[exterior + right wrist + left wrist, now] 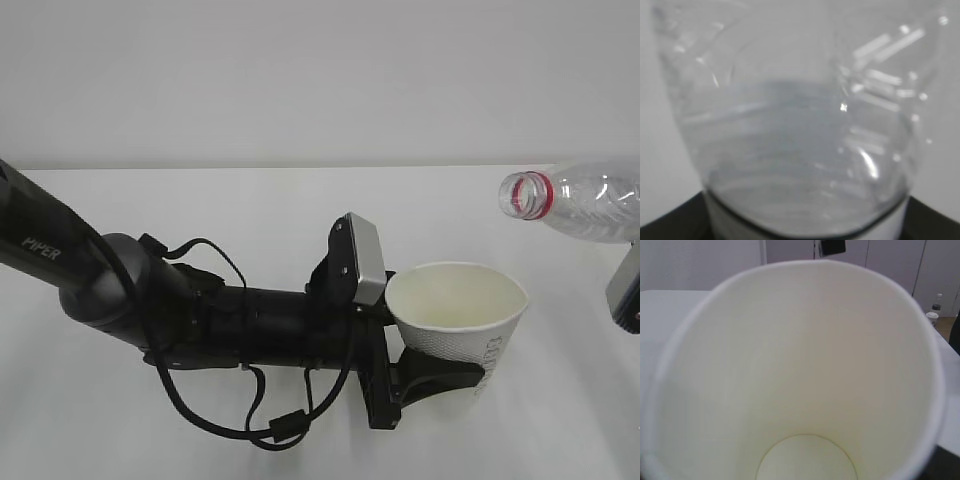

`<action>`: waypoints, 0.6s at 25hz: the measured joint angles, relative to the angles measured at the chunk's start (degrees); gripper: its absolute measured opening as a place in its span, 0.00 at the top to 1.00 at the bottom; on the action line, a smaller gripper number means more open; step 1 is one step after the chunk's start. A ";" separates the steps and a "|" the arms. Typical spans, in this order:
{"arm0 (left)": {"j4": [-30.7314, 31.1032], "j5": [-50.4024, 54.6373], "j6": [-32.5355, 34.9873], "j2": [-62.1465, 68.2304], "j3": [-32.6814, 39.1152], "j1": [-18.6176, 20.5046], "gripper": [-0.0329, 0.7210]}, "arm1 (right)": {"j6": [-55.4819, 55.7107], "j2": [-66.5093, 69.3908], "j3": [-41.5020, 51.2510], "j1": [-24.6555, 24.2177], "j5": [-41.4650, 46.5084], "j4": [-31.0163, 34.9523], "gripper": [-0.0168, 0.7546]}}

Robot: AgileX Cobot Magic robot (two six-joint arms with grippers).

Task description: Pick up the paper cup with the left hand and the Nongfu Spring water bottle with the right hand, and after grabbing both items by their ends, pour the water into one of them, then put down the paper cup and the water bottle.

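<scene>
Bottle (590, 201) lies nearly level in our right hand (627, 290), gripped at its base, open red-ringed mouth pointing left, above and right of the paper cup (458, 320). Our left hand (440, 375) clamps that cup upright, mouth up, above the table (200, 200).

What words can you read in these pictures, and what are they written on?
"PIPER": white letters on the black left arm, in the exterior view.
Grey print on the side of the paper cup: turned sideways and too small to read.
The water bottle: no label text in view; the right wrist view shows only blurred clear plastic.
Inside the cup, in the left wrist view: no writing.
</scene>
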 joint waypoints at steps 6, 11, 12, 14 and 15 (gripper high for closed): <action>0.99 0.00 0.00 0.00 0.00 0.00 0.29 | -2.28 0.00 0.00 0.00 -0.04 -0.72 0.41; 0.99 0.10 0.00 0.00 0.00 0.00 0.29 | -2.94 0.00 0.00 0.00 -0.04 -0.84 0.41; 0.99 0.10 0.00 0.00 0.00 0.00 0.29 | -3.22 0.00 0.00 0.00 -0.04 -0.84 0.41; 1.02 0.10 0.00 0.00 0.00 0.00 0.29 | -3.49 0.00 0.00 0.00 -0.04 -0.84 0.41; 1.02 0.10 0.00 0.00 0.00 0.00 0.29 | -3.70 0.00 0.00 0.00 -0.04 -0.84 0.41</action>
